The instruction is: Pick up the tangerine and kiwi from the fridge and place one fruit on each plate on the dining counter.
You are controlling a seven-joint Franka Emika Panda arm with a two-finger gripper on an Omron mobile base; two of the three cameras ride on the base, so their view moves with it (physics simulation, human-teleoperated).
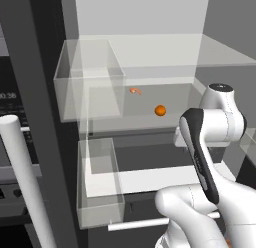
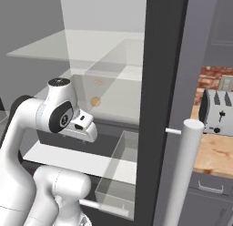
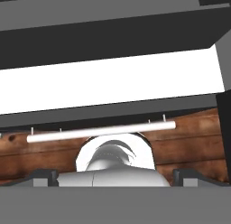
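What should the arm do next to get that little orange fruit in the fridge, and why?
Probably raise the hand and reach it forward toward the tangerine. The fruit sits on a glass shelf inside the open fridge, while the open gripper looks down at the floor, holding nothing, well short of the fruit.

Kiwi hidden; tangerine (image 2: pixel 95 101) blurred behind glass.

Robot arm (image 1: pixel 215 142): glossy white shell, rounded links.
Dark grey-black joint bands and side strip; a dark round cap tops its upper joint.
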